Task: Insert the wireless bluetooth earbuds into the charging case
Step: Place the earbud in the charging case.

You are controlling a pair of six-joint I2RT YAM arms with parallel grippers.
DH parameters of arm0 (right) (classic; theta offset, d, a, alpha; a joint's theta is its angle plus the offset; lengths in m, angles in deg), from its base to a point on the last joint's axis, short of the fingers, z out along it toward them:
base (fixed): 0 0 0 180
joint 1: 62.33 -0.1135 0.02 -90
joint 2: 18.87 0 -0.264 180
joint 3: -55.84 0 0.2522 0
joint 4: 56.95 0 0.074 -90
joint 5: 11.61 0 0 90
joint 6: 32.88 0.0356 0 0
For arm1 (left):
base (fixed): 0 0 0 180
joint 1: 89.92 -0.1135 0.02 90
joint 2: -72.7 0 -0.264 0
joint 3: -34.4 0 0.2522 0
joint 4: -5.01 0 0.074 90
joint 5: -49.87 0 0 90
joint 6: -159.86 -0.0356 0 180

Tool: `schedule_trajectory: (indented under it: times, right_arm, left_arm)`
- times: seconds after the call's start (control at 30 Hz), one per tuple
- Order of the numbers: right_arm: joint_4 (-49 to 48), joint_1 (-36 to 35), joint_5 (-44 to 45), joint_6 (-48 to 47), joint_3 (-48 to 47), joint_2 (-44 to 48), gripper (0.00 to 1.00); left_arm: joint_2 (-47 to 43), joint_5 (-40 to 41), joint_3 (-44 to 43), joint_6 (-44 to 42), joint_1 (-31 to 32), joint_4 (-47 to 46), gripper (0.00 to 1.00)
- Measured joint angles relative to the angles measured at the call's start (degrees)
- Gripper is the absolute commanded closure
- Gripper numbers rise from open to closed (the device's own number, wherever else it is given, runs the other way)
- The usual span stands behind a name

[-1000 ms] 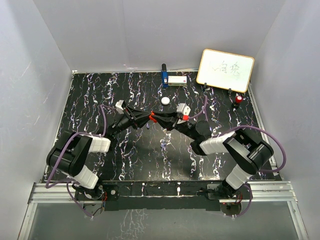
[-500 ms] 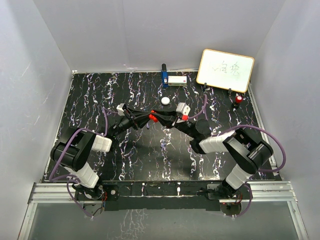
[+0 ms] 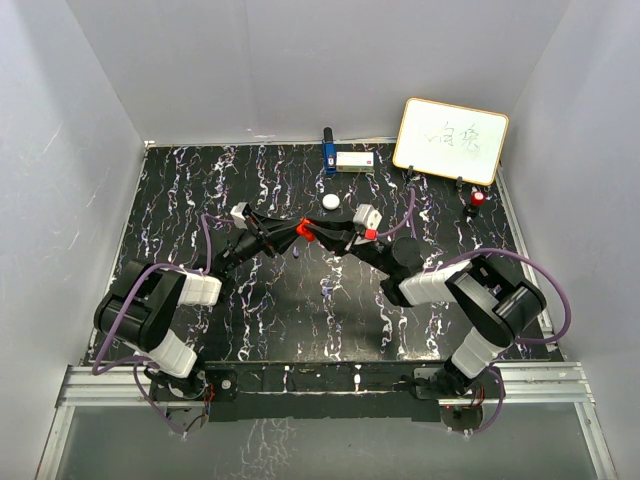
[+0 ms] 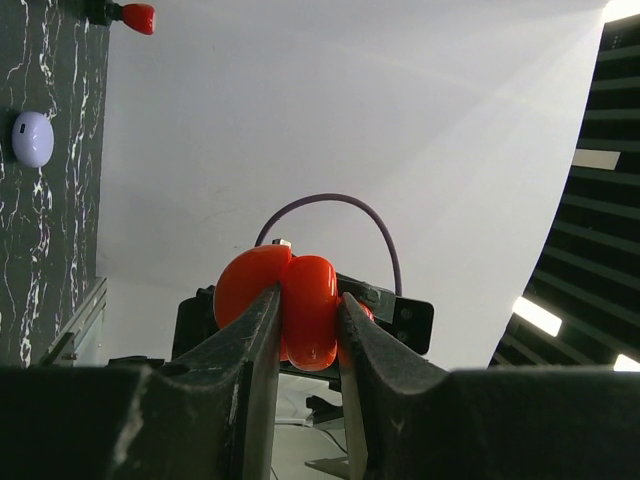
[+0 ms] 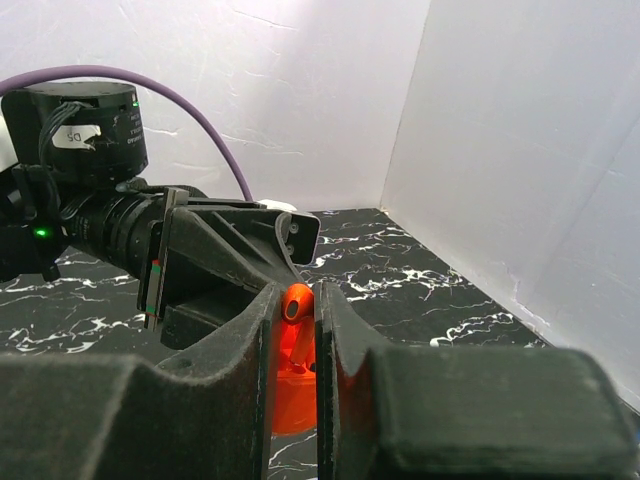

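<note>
2 grips mid-air: left tool [image 4: 310, 300] clamped on red charging case [image 4: 252, 285], right tool [image 5: 295, 292] pinching tiny red earbud [image 5: 294, 304].

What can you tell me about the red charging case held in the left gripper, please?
The red charging case is glossy orange-red plastic, rounded, showing two bulging lobes with a seam between them, perhaps lid and base. The left gripper clamps it from both sides. The right gripper holds a small red earbud right at it; whether they touch is unclear.

Left gripper [image 3: 295, 230] and right gripper [image 3: 319, 234] meet tip-to-tip, both clamped.
</note>
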Motion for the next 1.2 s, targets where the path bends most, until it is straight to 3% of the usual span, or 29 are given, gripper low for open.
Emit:
schedule_trajectory:
  times: [1.2]
  right_arm:
    - [-0.09,0.15,-0.83,0.00,0.00,-0.42,1.00]
  left_arm:
    - [-1.27,0.17,0.74,0.04,0.00,0.02,1.00]
